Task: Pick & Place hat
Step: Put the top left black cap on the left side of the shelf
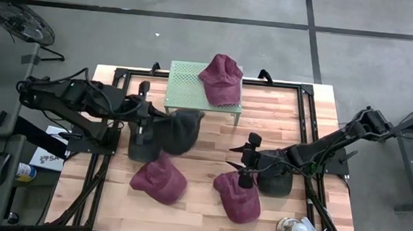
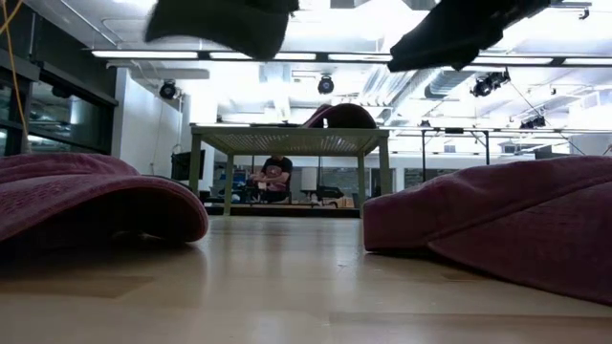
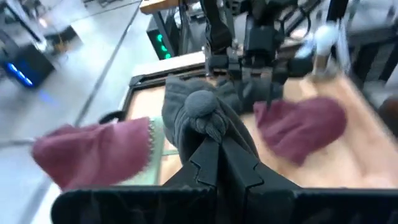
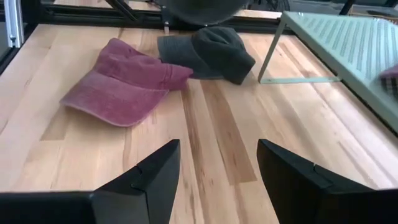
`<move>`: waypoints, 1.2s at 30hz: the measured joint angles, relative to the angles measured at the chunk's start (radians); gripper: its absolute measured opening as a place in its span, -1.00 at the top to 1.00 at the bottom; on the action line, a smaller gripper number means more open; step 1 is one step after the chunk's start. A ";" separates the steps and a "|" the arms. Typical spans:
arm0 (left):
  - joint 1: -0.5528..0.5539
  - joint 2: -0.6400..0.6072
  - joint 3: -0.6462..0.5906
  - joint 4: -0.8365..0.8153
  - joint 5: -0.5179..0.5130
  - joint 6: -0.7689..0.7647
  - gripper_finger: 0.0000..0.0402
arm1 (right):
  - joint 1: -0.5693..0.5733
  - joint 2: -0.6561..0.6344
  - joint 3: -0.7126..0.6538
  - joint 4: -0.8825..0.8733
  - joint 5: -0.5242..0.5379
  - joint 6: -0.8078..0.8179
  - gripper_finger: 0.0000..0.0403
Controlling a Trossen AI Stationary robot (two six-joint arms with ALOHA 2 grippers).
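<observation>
Now the left gripper (image 1: pixel 163 125), left of centre in the high view, is clenched on a dark grey hat (image 1: pixel 178 130) lifted beside the green rack (image 1: pixel 187 84); the right gripper (image 1: pixel 241 157), fingers spread, hovers right of centre, empty

Low view: the held dark hat and the right gripper cut off at the top edge, the left gripper out of view; two maroon hats (image 2: pixel 86 196) (image 2: pixel 497 220) cropped by the side edges. Left wrist view blurred; the dark hat (image 3: pixel 205 115) hides the left fingertips. The right arm covers another dark hat (image 1: pixel 275 181).
</observation>
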 joint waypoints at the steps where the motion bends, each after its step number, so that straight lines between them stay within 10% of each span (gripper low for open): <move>1: 0.000 0.003 0.008 -0.018 -0.001 0.039 1.00 | 0.000 0.000 -0.007 0.013 0.000 0.002 -0.03; 9: 0.149 0.014 0.036 -0.002 0.010 0.244 1.00 | 0.019 0.000 -0.015 0.058 0.003 0.024 -0.03; 27: 0.747 0.047 0.036 0.060 0.582 0.447 1.00 | 0.054 0.000 -0.015 0.096 -0.001 0.047 -0.03; 36: 0.910 0.155 0.036 0.080 0.682 0.476 1.00 | 0.074 0.000 -0.015 0.099 0.000 0.065 -0.03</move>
